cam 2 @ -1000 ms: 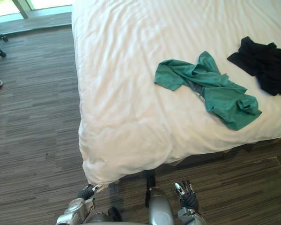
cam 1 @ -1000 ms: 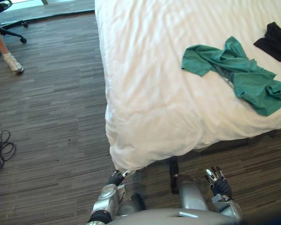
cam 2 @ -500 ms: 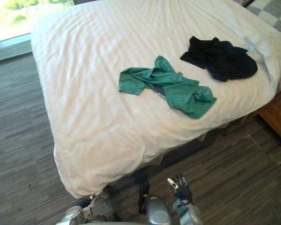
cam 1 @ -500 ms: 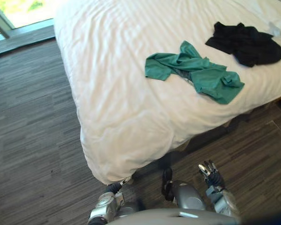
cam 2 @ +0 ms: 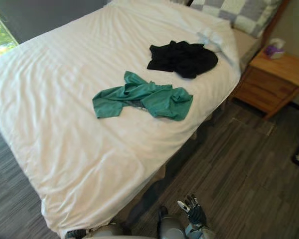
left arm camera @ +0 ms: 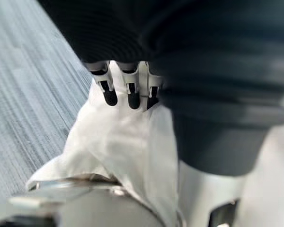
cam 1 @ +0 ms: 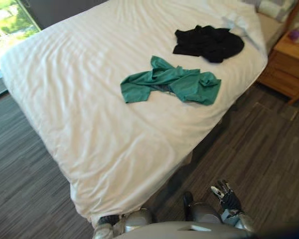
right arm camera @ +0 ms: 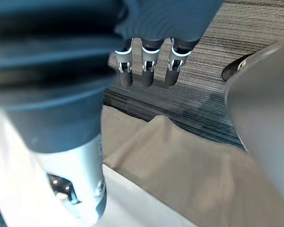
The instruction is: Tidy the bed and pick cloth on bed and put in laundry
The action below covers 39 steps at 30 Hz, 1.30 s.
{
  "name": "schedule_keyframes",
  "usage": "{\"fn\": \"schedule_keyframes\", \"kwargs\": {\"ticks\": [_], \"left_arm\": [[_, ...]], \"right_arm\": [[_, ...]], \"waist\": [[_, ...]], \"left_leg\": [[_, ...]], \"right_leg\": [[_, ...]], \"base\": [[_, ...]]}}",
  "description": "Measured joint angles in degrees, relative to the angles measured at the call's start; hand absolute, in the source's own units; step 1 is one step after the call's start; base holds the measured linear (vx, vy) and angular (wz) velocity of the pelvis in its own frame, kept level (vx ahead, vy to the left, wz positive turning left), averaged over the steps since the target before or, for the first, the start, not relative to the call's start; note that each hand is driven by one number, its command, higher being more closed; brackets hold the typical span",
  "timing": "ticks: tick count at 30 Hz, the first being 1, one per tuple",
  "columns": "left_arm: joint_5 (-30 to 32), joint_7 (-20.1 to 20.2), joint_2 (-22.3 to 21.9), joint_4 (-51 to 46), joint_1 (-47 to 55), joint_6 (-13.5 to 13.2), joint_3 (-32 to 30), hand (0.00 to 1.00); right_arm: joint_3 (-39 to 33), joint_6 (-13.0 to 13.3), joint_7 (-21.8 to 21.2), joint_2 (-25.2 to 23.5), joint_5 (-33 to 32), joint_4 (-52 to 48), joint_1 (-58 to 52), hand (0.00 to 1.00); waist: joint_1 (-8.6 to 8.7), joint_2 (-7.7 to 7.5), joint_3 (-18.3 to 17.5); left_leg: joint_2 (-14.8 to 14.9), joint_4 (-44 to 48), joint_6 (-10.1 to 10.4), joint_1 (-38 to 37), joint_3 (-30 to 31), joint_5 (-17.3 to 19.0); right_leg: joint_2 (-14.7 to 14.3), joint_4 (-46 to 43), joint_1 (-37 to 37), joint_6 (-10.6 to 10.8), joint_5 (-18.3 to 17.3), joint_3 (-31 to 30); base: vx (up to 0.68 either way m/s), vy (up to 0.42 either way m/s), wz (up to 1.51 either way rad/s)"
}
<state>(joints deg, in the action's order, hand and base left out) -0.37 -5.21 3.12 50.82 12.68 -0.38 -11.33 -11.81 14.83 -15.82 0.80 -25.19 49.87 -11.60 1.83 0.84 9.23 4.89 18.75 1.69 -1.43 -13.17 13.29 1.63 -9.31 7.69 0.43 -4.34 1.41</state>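
**Fig.** Bed and cloths, read L to R.

(a) L hand (left arm camera: 128, 92), low by the near corner of the white duvet (cam 1: 89, 109). The corner's fabric lies right past the hand in the L wrist view. It is merely close, not gripped.

(b) Green cloth (cam 2: 142, 97), mid-bed toward the R edge, crumpled: one flatter lobe to the L, a bunched mass to the R. It lies on the duvet, well apart from both hands.

(c) Black cloth (cam 2: 182, 57), farther up the bed toward the checked pillow (cam 2: 241, 11), heaped, just apart from the green one.

(d) R hand (cam 1: 228, 198), low over the wood floor (cam 1: 269, 144) beside the bed. Its fingers (right arm camera: 147, 71) are relaxed and apart, holding nothing.

(e) Wooden nightstand (cam 2: 274, 74), by the bed head, far R.

**Handling (est.):**
- Both cloths look like thin garments, so prob. light, limp and non-fragile. They should drape and trail when lifted.
- Best hold on the green cloth is prob. its bunched R part, where a closing hand gathers several layers at once. The flat lobe would need a pinch and may drag the duvet w/ it.
- For the black cloth, take the heap's ctr.
- An approach to the bed's R side is needed first.
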Motion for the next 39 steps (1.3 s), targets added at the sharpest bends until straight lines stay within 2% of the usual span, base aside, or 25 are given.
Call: {"fn": "schedule_keyframes", "kwargs": {"ticks": [2,4,6,7,8,9,13,14,16,17,18,19,20,21,22,23,25,27,29,30,31,32,34,36,39], "left_arm": [[0.56,0.78,0.57,0.28,0.09,-0.15,1.56,0.00],[1.20,2.15,1.17,1.88,-0.51,-0.85,2.97,0.00],[1.16,2.38,1.35,2.91,-0.58,-1.27,3.57,0.00],[1.20,2.46,1.47,3.69,-0.62,-1.30,3.61,0.00],[1.28,2.49,1.42,4.61,-0.67,-1.35,3.61,0.00],[1.63,2.49,1.35,5.83,-0.37,-1.22,3.62,0.00],[1.64,2.75,1.69,7.48,1.58,0.09,3.58,0.00],[1.70,2.98,2.02,7.86,2.09,0.13,3.58,0.00],[2.15,3.61,2.69,8.50,1.97,0.16,3.58,0.00],[2.27,3.75,2.14,8.45,1.92,0.01,3.56,0.00],[2.28,3.81,2.13,8.54,1.93,-0.08,3.52,0.00],[2.39,3.82,2.99,8.50,1.68,-0.10,4.20,0.00],[2.36,3.89,3.89,8.48,1.79,-0.09,5.53,0.00],[2.33,3.94,4.51,8.47,1.82,-0.09,6.16,0.00],[2.28,3.99,5.40,8.56,1.34,0.00,6.83,0.00],[2.27,3.98,5.36,8.68,0.19,0.13,7.76,0.00],[2.28,4.00,4.10,8.78,-0.84,0.14,9.15,0.00],[2.29,4.11,4.74,8.80,-1.49,0.10,9.54,0.00],[2.45,4.58,5.09,7.50,-2.35,-0.20,10.85,0.00],[2.80,4.75,5.02,6.26,-2.36,-0.31,10.81,0.00],[2.88,4.84,4.94,5.97,-2.63,-0.38,10.80,0.00],[3.06,4.87,5.07,5.98,-2.78,-0.38,10.70,0.00],[3.44,4.85,5.99,6.24,-3.29,-0.39,10.64,0.00],[3.37,4.87,5.61,6.27,-4.12,-0.68,10.68,0.00],[3.28,5.15,4.26,6.23,-6.96,-2.84,10.78,0.00]], "right_arm": [[-0.82,0.47,-0.40,-0.46,0.01,0.00,-0.76,0.00],[-2.27,1.23,-1.26,-0.62,-0.22,0.01,-0.65,0.00],[-3.61,1.94,-1.55,-0.76,-0.56,0.17,-0.66,0.00],[-3.98,2.44,-1.66,-0.72,-0.58,0.57,-0.81,0.00],[-4.70,2.55,-1.70,-0.80,-0.56,0.73,-1.16,0.00],[-6.11,3.13,-1.71,-1.45,-0.44,0.77,-2.08,0.00],[-7.65,3.86,-1.20,-2.82,-0.40,0.87,-2.97,0.00],[-7.58,3.87,-0.85,-2.91,-0.44,1.33,-3.19,0.00],[-6.95,3.69,-0.02,-2.55,-0.37,2.81,-3.60,0.00],[-6.52,3.57,0.37,-1.26,-0.50,3.78,-2.67,0.00],[-6.88,3.44,0.55,-0.96,-0.47,4.26,-1.73,0.00],[-7.27,3.05,0.90,-0.55,-0.47,4.72,-1.67,0.00],[-7.39,3.03,1.02,-0.20,-0.45,5.84,-2.74,0.00],[-7.38,2.99,1.02,-0.09,-0.43,6.40,-3.09,0.00],[-6.84,2.71,1.02,-0.25,-0.37,6.76,-3.13,0.00],[-6.00,2.64,0.90,0.41,-0.17,6.85,-2.04,0.00],[-5.93,2.42,0.81,1.91,0.98,7.43,-0.15,0.00],[-5.95,2.34,0.53,1.19,2.15,7.38,0.19,0.00],[-5.97,2.35,0.23,0.88,3.71,7.35,-0.81,0.00],[-5.95,2.33,0.04,0.54,4.18,7.02,-0.70,0.00],[-5.83,2.35,-0.11,0.19,4.19,6.46,-0.11,0.00],[-5.54,2.34,-0.28,-0.06,4.31,6.22,0.23,0.00],[-5.01,2.20,-0.99,-0.33,6.73,5.78,0.63,0.00],[-4.38,1.57,-0.61,0.36,8.10,5.33,0.41,0.00],[-1.56,-2.42,3.08,1.88,8.58,5.01,2.12,0.00]], "waist": [[0.43,0.14,-0.50],[0.43,0.37,-0.56],[0.45,0.52,-0.63],[0.46,0.53,-0.64],[0.42,0.67,-0.60],[0.36,0.94,-0.62],[0.37,0.12,-0.39],[0.37,-0.98,-0.04],[0.32,-1.36,-0.41],[-0.54,-0.16,-0.88],[-0.58,0.60,-0.47],[0.88,-1.35,-0.39],[2.06,-1.92,-0.85],[1.84,-2.86,-1.41],[1.29,-4.63,-1.75],[0.85,-3.19,-1.34],[0.75,-0.27,-1.41],[1.89,-1.02,-0.64],[1.43,-1.10,-1.13],[0.96,-0.96,-1.23],[0.64,0.25,-1.36],[0.47,-0.59,-1.51],[0.31,-1.34,-0.99],[0.63,-0.90,-0.93],[0.80,0.53,0.01]], "left_leg": [[-0.29,-3.68,0.05,-1.27,-1.00,0.04],[-1.08,-8.64,0.04,-3.53,-2.44,0.08],[-1.38,-9.75,-0.05,-4.31,-3.65,0.02],[-1.34,-9.98,-0.06,-4.77,-4.63,0.02],[-1.17,-10.80,-0.28,-5.67,-6.38,-0.12],[-0.68,-11.63,-0.55,-6.87,-9.13,-0.33],[1.05,-10.63,0.76,-9.62,-16.30,0.57],[0.89,-9.10,1.74,-10.09,-17.15,1.64],[0.39,-10.51,1.20,-10.12,-16.09,2.04],[1.00,-12.73,-0.47,-9.79,-15.40,0.28],[1.85,-12.91,0.14,-9.31,-17.59,-0.45],[1.79,-12.66,0.99,-9.49,-18.05,-1.50],[1.51,-12.46,1.34,-9.88,-17.88,-1.71],[1.00,-12.40,1.65,-10.27,-18.27,-1.75],[-0.26,-12.27,2.29,-10.54,-18.43,-1.72],[-0.28,-13.59,1.90,-9.60,-16.33,-1.49],[0.78,-15.95,0.25,-8.40,-13.15,-3.06],[1.47,-14.97,1.27,-8.54,-14.74,-3.69],[3.02,-14.69,1.74,-8.84,-15.80,-3.55],[3.86,-14.79,1.74,-8.64,-18.05,-3.58],[4.76,-14.66,1.71,-8.16,-20.17,-3.53],[4.75,-14.44,2.01,-8.28,-21.34,-3.71],[4.48,-13.50,2.73,-9.23,-23.58,-3.75],[4.80,-13.03,2.83,-10.23,-23.89,-3.81],[4.84,-11.40,2.84,-10.37,-22.45,-3.80]], "right_leg": [[0.76,1.34,-0.09,0.92,0.83,2.25],[0.98,3.50,-0.24,2.26,5.84,2.74],[0.67,4.69,-0.23,2.62,7.88,2.64],[0.73,5.03,-0.24,2.17,7.63,2.94],[1.69,4.72,-0.32,0.23,5.85,5.99],[4.06,2.45,-0.24,-0.81,3.99,14.44],[9.27,-5.09,-0.04,-3.09,2.23,27.12],[9.19,-6.61,0.59,-2.74,4.14,27.49],[7.11,-6.00,1.69,-1.49,6.13,24.98],[4.94,-4.03,2.71,0.81,7.93,22.89],[5.52,-9.05,4.44,-1.83,5.06,23.40],[10.84,-25.43,6.00,-4.36,-3.61,25.26],[15.28,-30.28,3.48,-3.22,-6.98,26.22],[16.90,-29.34,1.69,-1.67,-7.78,26.03],[14.69,-24.23,0.33,0.36,-9.87,25.24],[10.74,-15.26,-2.06,-0.40,-8.80,23.50],[5.32,-5.89,-3.35,-0.66,-3.03,21.97],[4.83,-4.27,-4.01,-0.97,-2.92,22.30],[1.17,4.98,-7.34,-0.44,1.51,21.40],[-0.29,9.87,-8.70,-0.28,1.87,21.86],[-0.97,11.53,-9.15,-0.56,2.87,22.82],[-0.60,12.05,-9.16,-0.43,3.35,23.43],[-0.63,15.24,-10.06,-1.37,8.48,23.69],[-1.12,15.26,-10.63,-1.58,8.37,23.03],[-1.28,15.28,-10.66,-2.47,7.72,22.83]], "base": [[-0.05,0.130,-0.06],[-0.08,0.116,-0.23],[-0.10,0.031,-0.40],[-0.10,-0.014,-0.56],[-0.12,-0.029,-0.75],[-0.10,-0.028,-0.78],[-0.06,-0.080,-0.97],[-0.01,-0.097,-0.89],[-0.03,-0.081,-0.85],[-0.07,-0.090,-0.99],[-0.14,-0.112,-0.69],[-0.09,-0.149,-0.14],[-0.05,-0.151,-0.06],[0.05,-0.170,-0.46],[0.00,-0.157,-0.96],[-0.04,-0.132,-1.11],[-0.13,-0.044,-0.98],[-0.11,-0.056,-0.36],[-0.12,-0.086,-0.34],[-0.12,-0.053,-0.87],[-0.07,-0.033,-0.94],[-0.04,-0.015,-1.03],[-0.04,-0.022,-0.71],[-0.02,-0.002,-0.24],[-0.04,0.050,-0.07]]}}
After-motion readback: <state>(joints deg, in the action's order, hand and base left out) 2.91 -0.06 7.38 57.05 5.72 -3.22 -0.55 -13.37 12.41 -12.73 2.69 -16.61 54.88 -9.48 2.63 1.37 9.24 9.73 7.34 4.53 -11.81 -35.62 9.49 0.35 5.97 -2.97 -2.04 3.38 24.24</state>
